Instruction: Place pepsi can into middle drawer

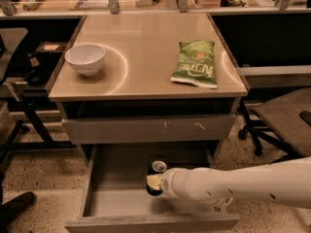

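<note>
The pepsi can point(158, 169) shows its silver top and dark body, upright over the inside of the open middle drawer point(146, 223), near the drawer's middle. My gripper point(153, 183) comes in from the right on a white arm and is shut on the pepsi can, holding it just above the drawer floor. The can's middle is hidden by the gripper. The closed grey drawer front with white scuff marks point(146, 128) sits directly above the open drawer.
On the tan table top point(146, 38) a white bowl point(85, 58) stands at the left and a green chip bag point(195, 63) lies at the right. An office chair point(286, 115) stands right of the table. A dark shoe point(14, 205) is at the lower left.
</note>
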### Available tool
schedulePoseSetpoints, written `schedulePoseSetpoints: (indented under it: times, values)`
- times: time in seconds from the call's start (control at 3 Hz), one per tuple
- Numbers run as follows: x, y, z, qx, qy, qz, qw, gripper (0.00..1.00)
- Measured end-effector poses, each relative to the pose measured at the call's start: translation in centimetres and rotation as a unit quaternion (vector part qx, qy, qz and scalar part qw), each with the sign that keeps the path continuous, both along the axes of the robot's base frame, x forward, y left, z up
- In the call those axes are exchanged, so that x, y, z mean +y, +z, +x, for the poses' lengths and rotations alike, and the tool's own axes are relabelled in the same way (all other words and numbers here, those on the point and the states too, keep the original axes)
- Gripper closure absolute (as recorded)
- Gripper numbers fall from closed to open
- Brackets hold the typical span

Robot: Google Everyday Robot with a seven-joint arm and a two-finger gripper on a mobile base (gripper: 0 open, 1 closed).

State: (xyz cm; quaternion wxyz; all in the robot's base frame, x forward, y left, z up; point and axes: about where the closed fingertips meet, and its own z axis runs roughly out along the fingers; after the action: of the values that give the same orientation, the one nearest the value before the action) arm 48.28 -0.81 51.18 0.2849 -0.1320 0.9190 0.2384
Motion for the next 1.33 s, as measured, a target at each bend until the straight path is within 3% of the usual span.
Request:
schedulePoseSetpoints:
  times: [0.67, 1.33]
  values:
    - [0.4, -1.2, -0.1, 0.004, -0.011, 0.002, 0.9999, 1.00]
    - [1.2, -6.5, 1.7, -0.010, -0.071, 0.011, 0.9974, 1.00]
